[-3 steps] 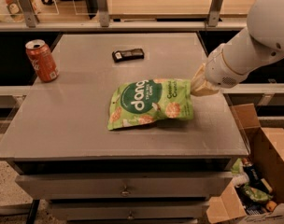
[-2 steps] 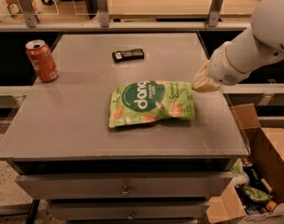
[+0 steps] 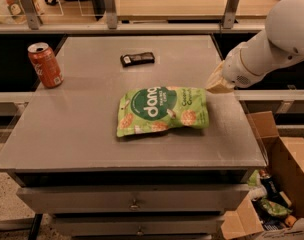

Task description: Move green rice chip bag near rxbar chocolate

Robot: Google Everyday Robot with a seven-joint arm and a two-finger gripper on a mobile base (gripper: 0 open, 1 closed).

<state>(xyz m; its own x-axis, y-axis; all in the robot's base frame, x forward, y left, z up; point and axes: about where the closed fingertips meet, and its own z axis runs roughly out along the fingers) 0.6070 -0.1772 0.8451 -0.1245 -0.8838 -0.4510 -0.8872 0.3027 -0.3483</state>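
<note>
On my feed the pincer point(image 3: 218, 82) hangs just off the upper right corner of the green rice chip bag point(image 3: 162, 111), over the right part of the table point(image 3: 77, 134). A second ago it sat a touch lower and pressed against that corner, which looked slightly lifted. Since then it has drawn up and to the right a little, and the corner now lies flatter. I see only a thin sliver between the tan tip and the bag's edge, and I cannot say for certain that they are apart. I also cannot tell whether the pincer is apart or together, since from here it reads as one pale wedge.

The bag has hardly shifted between frames. It lies flat near the middle of the table, long side running left to right, with the dark green circle and white lettering facing up. The rxbar chocolate point(image 3: 137, 59) lies where it was, farther back on the table and a little left of the bag's centre, with bare grey surface between the two. The orange-red soda can point(image 3: 44, 65) stands upright near the left edge, well apart from both, and has not moved.

The white arm point(image 3: 272, 44) reaches in from the upper right, its thick forearm angled down toward the bag. An open cardboard box point(image 3: 292, 154) with clutter inside sits on the floor to the right of the table.
</note>
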